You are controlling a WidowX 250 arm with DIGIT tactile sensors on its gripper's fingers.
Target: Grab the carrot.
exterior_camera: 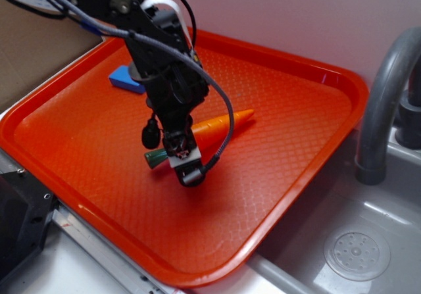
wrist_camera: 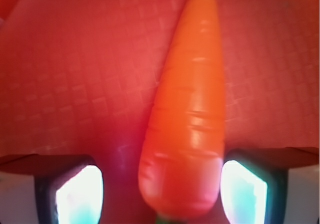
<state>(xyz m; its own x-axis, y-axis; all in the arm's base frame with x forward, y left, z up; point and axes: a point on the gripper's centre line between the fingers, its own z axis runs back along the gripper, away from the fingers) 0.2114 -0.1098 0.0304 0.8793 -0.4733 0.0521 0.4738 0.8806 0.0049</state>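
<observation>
No readable writing is seen. The carrot [wrist_camera: 187, 119] is lain on the orange tray [exterior_camera: 296, 83], its thick end straddled by the gripper [wrist_camera: 162, 191], jaws spread. A blue block [exterior_camera: 126, 79] is seen far left.

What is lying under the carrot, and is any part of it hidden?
The carrot lies on the orange tray. The hand covers its thick end; only the green stem shows there.
</observation>
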